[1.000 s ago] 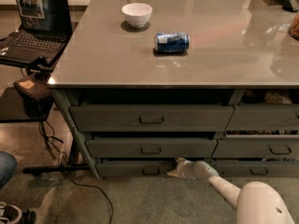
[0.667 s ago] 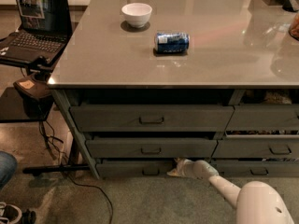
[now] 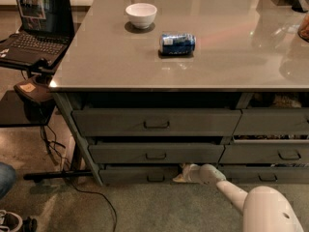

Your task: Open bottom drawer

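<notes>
The bottom drawer (image 3: pixel 130 174) sits lowest in the left stack, just above the carpet, and its front looks shut or nearly so. Its small pull (image 3: pixel 155 178) is at the middle of the front. The pincer (image 3: pixel 183 175) is low at the right end of that front, beside the pull rather than on it. Whether it is released or clenched cannot be told. The white arm (image 3: pixel 227 190) reaches in from the lower right.

Above are the middle drawer (image 3: pixel 120 153) and the top drawer (image 3: pixel 106 122), and to the right is the neighbouring stack's low drawer (image 3: pixel 246 174). On the surface (image 3: pixel 227 66) are a white bowl (image 3: pixel 141 14) and a blue can (image 3: pixel 177 43) on its side.

The likely trouble is a pull from where the pincer now is. Off-centre, it may slip off the edge, or drag the drawer askew so that it binds. It may also catch the neighbouring drawer instead.
</notes>
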Available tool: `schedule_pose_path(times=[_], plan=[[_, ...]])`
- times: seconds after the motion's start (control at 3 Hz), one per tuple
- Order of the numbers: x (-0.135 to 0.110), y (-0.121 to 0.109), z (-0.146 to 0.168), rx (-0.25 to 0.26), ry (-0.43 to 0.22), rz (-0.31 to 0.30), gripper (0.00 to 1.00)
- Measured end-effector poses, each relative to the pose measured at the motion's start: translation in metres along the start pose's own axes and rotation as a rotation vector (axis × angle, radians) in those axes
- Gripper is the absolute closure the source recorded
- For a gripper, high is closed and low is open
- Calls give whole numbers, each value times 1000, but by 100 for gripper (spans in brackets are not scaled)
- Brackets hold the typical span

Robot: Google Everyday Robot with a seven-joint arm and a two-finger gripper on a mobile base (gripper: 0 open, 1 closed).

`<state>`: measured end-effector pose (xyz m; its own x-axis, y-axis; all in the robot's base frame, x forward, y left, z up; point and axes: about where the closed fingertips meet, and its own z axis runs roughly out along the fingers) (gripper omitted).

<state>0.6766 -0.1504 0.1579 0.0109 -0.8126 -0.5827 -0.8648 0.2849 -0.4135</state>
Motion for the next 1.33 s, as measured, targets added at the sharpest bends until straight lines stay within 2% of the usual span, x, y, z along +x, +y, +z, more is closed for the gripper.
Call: schedule_pose_path(times=[0.67,1.0,1.33], plan=[[1,-6,0,2,3,-1,100],[-7,8,-13,43,24,30,100],[-7,8,-13,43,24,30,100]])
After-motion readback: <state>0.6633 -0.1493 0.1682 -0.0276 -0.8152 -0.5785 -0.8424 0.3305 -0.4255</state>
